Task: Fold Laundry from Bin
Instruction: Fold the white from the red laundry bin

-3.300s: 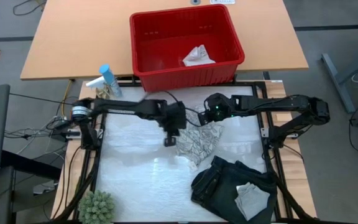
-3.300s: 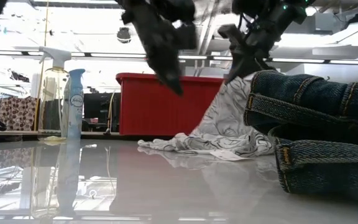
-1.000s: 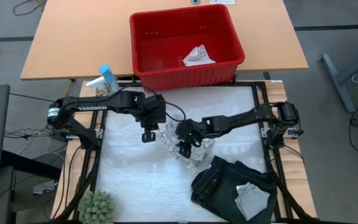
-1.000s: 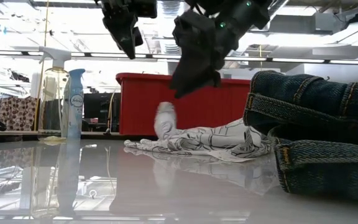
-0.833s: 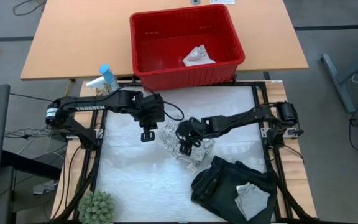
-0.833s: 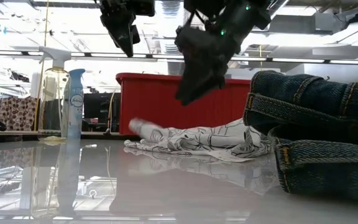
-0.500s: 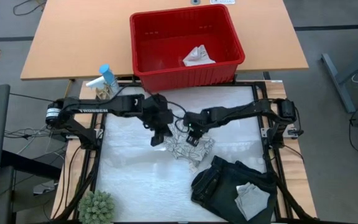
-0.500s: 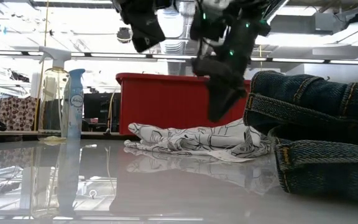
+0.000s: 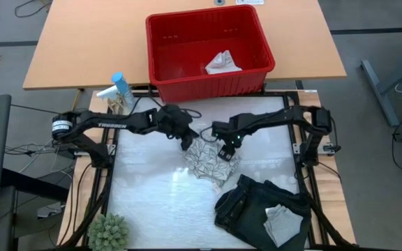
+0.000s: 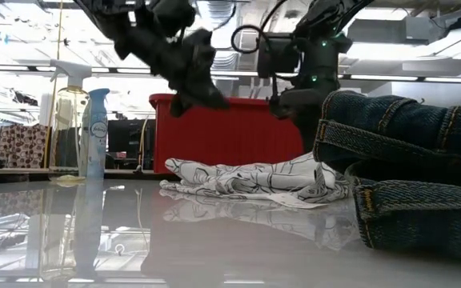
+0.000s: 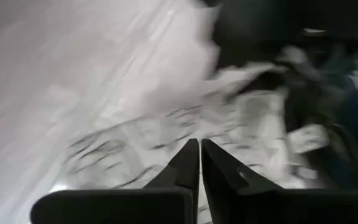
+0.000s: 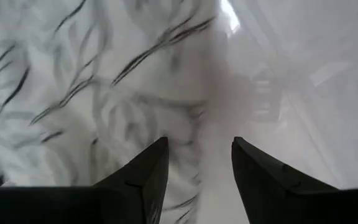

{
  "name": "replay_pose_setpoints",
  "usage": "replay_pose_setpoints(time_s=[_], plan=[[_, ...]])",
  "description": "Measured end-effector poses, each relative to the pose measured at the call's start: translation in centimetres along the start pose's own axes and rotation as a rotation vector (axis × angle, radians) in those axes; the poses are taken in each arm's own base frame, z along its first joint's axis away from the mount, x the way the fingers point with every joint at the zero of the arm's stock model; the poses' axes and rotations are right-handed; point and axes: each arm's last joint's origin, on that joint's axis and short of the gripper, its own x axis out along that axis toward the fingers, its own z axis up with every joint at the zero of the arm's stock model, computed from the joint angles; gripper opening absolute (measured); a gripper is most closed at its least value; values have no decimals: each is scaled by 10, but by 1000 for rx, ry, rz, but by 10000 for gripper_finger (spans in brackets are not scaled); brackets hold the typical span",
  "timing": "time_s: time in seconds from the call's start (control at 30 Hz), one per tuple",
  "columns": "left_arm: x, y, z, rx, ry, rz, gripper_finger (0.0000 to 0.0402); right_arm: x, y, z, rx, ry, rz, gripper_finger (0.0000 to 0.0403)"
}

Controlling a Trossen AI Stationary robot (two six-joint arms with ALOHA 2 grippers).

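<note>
high view: the red bin [image 9: 260, 38] stands on the wooden table [image 9: 82, 49] at the far side, with a small whitish cloth [image 9: 222, 63] lying inside it; nearer, on the white table [image 9: 152, 202], the leaf-patterned cloth [image 9: 210, 159] lies crumpled near the middle; the left gripper [image 9: 187, 141] sits over that cloth's far left edge, and the right gripper [image 9: 226, 151] sits over its far right edge, so the cloth lies between and just below the two; the dark garment [image 9: 257, 209] is heaped at the near right corner, with a pale grey cloth [image 9: 283, 222] lying on it; a spray bottle [image 9: 121, 89] stands at the far left and a green plant [image 9: 108, 231] at the near left.

low view: the leaf-patterned cloth [image 10: 254, 182] lies flat on the table, a little behind the dark garment [image 10: 406, 184] on the right; both grippers hang above it, apart from the cloth; the left gripper [image 10: 194, 88] is over its left part, the right gripper [image 10: 294, 104] over its right part; the bin [image 10: 230, 132] stands behind.

left wrist view: the left gripper [image 11: 199, 152] has its jaws pressed together with nothing between them; the patterned cloth [image 11: 166, 137] lies just beyond the tips.

right wrist view: the right gripper [image 12: 199, 149] has its jaws spread apart and empty; the patterned cloth [image 12: 92, 93] lies under and ahead of them, with bare table [image 12: 303, 93] to one side.
</note>
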Motion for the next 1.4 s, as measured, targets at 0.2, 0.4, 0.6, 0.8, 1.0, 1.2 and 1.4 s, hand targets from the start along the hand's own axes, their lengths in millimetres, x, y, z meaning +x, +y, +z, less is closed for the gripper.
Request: replay_pose_setpoints(time_s=[0.2, 0.4, 0.6, 0.8, 1.0, 1.2, 1.4], plan=[[0, 2, 1, 6, -1, -121, 15, -13, 31, -20, -47, -73, -62, 186], [12, -7, 0, 74, -43, -172, 2, -37, 55, -39, -86, -218, -77, 155], [39, -3, -20, 82, 41, -167, 0, -17, 69, -45, -65, -230, -48, 52], [59, 5, -33, 54, 81, -185, 0, 6, 81, -60, -31, -199, -37, 24], [77, 14, -51, 27, 161, -180, 0, 7, 92, -75, -22, -182, -31, 32], [90, 24, -67, -24, 219, -123, 0, 7, 94, -77, -18, -182, -29, 15], [93, 35, -73, -122, 246, -17, 0, 14, 77, -62, -3, -178, -61, 29]])
